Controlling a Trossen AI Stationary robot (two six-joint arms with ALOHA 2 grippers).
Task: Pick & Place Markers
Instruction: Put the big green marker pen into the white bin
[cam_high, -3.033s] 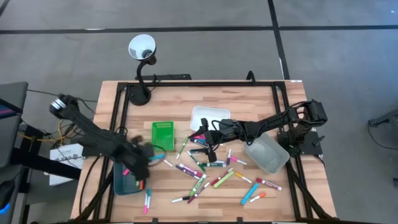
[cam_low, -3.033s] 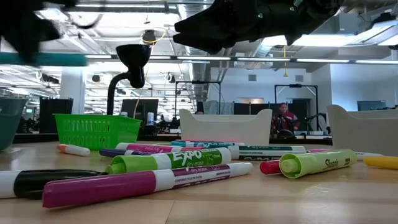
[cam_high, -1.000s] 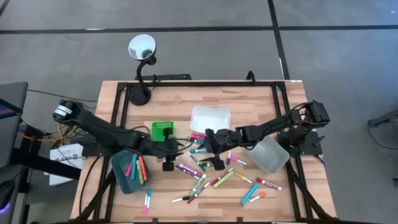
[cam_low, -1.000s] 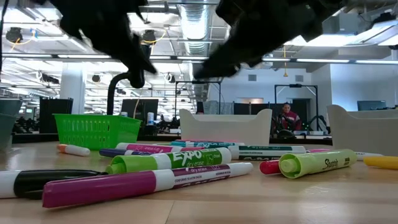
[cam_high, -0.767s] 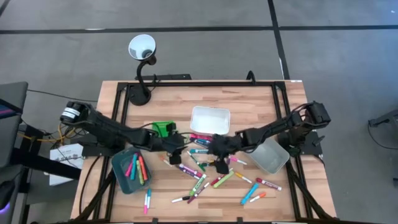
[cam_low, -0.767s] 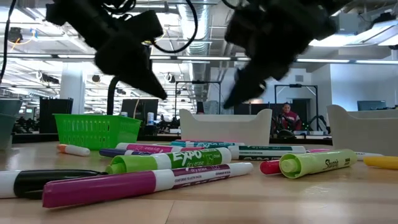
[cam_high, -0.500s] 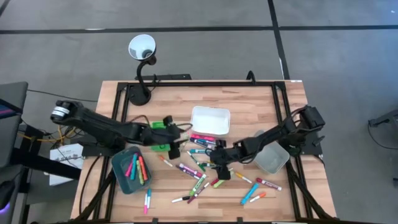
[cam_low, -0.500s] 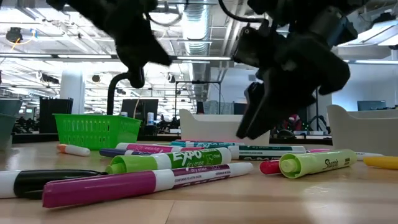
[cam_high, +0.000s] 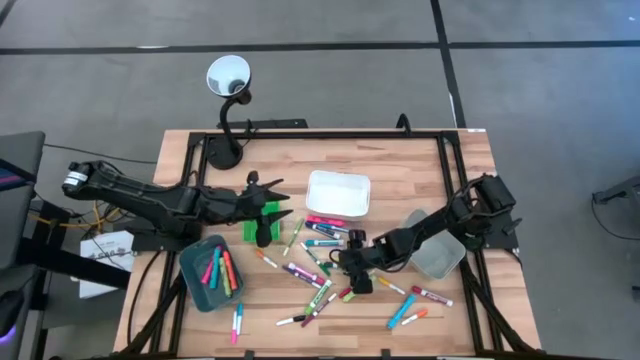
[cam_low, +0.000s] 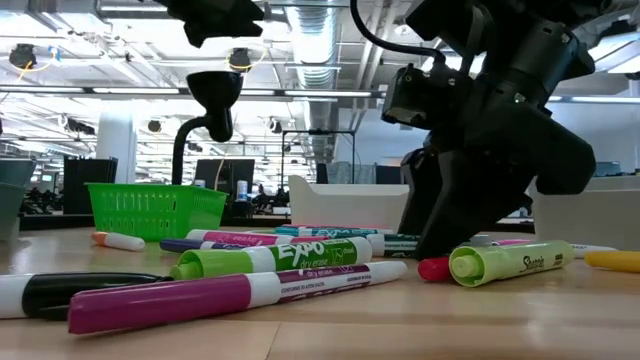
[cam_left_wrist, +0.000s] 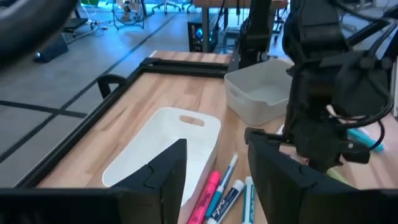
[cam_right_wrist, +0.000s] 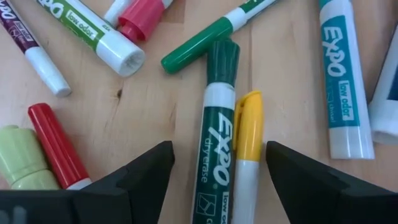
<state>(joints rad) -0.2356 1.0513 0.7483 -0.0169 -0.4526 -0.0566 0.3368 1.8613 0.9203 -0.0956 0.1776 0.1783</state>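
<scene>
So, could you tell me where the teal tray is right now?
In the high view the teal tray sits at the table's front left, already holding a few markers, just in front of the green tray.

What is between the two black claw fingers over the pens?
In the right wrist view, the right claw is open, and between its fingers lie a dark green Expo marker and a yellow marker, side by side on the wooden table.

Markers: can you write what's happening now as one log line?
right gripper: open, low over dark green marker | left gripper: open, above green tray
</scene>
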